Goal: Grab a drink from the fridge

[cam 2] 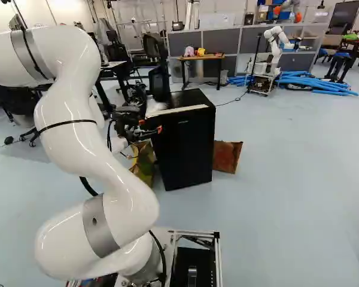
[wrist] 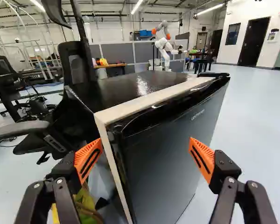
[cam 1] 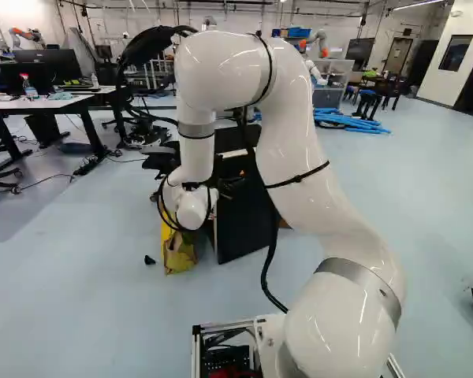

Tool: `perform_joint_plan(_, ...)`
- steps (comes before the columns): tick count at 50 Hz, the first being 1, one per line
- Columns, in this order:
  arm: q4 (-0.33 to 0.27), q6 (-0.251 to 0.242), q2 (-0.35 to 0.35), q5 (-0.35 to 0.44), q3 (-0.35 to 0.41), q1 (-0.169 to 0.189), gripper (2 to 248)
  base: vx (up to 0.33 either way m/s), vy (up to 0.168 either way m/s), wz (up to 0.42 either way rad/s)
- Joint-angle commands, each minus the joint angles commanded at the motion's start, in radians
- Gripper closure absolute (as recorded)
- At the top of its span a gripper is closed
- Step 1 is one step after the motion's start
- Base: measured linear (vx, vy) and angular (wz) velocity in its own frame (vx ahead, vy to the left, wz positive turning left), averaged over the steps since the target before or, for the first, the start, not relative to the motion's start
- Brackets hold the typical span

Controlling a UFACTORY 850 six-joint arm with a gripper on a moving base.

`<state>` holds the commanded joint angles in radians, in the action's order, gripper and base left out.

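Right base view: At the left, a white robot arm (cam 2: 78, 137) bends above its moving base. Farther right, a yellow bag (cam 2: 145, 162) sits on the floor beside a black fridge, while the arm's black gripper (cam 2: 151, 126) hangs near the fridge's upper corner. The fridge (cam 2: 185, 146) stands upright on the pale blue floor, with a light strip along its top front edge; beyond it is a wooden table (cam 2: 194, 57). A reddish-brown bag (cam 2: 227, 156) leans at the fridge's right. Farther back are another robot (cam 2: 275, 48), white, and blue tubes (cam 2: 323, 82) piled on the floor. In the wrist view, the gripper (wrist: 145, 143) is spread wide, the fridge's front ahead of its orange pads (wrist: 88, 158); whether they touch it cannot be told.
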<state>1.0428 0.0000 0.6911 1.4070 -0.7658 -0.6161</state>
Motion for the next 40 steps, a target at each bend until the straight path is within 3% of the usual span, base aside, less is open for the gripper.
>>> perform_joint_plan(40,0.025,0.0,0.0,0.017,0.0,0.0,3,0.0,0.0,0.0)
